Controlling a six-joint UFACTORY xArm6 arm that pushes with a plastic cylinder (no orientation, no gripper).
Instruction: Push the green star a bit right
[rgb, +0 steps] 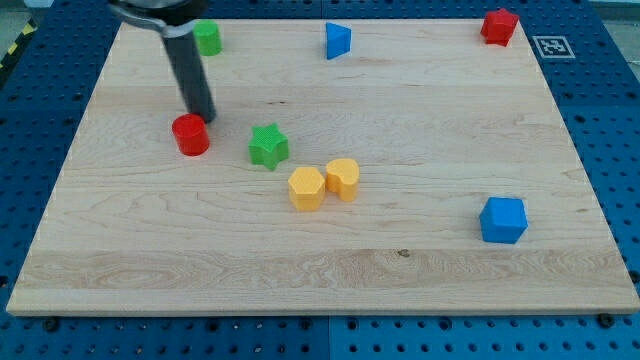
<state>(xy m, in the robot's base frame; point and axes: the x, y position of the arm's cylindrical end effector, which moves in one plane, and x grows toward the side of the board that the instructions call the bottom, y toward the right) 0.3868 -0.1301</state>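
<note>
Tip (203, 117) beside red cylinder (190, 135), left of green star (268, 146); bare board (420, 120) rightward; tool state untellable.

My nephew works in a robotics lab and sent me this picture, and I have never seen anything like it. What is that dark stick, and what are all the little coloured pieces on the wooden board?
There is one picture, from a single camera looking down at a slant on a wooden board. The dark stick is the end of a robot arm. It has no hand and holds nothing; it only slides my tip along the board to push blocks.

My tip stands just above the red cylinder, near the view's left; whether they touch I cannot tell. To their right lies the green star, which is to be pushed a bit right. Further right sit two yellow blocks, close together. A blue cube lies at the lower right. Along the top are a green block, a blue block and a red block.
</note>
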